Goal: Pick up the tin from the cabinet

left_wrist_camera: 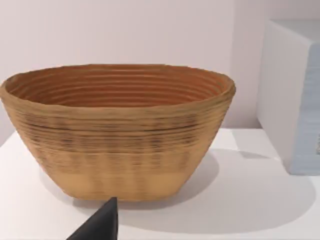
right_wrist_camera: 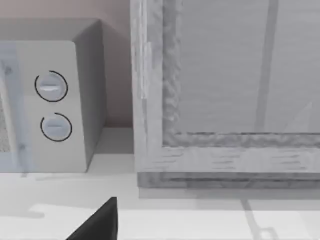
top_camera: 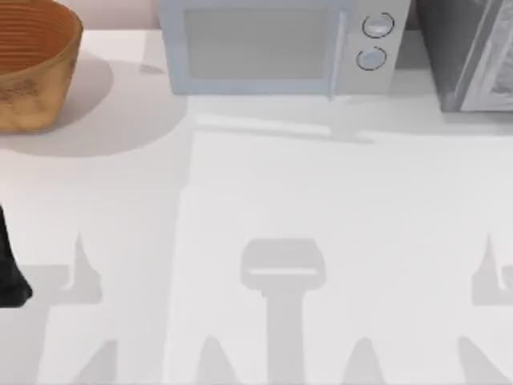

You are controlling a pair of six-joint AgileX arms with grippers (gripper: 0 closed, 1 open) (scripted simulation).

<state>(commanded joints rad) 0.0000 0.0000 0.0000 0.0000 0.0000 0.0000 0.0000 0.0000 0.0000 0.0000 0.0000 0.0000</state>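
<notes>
Standing shut at far right, grey cabinet (top_camera: pixel 469 52)

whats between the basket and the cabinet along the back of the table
In the top view the microwave stands between the woven basket at the left and the cabinet at the right, along the back of the table.

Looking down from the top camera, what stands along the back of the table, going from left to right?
Woven basket → microwave → cabinet at the right edge.
</notes>
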